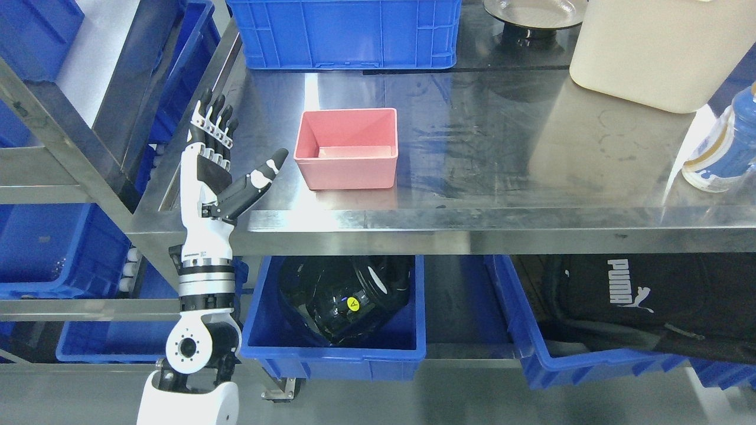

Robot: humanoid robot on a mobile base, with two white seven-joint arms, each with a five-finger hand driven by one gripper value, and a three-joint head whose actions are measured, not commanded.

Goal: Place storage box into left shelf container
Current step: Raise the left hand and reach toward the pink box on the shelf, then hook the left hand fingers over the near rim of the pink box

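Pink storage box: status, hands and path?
Left hand open, raised left of pink storage box, not touching. Box empty, upright on steel table. Nothing between them. Right hand out of view.

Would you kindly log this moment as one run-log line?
left hand: open, raised left of pink storage box | box: upright, empty, on steel table, untouched | right hand: unseen

Steel table (472, 227) w/ glare on top, steel shelf frame (53, 136) at left, floor prob. grey
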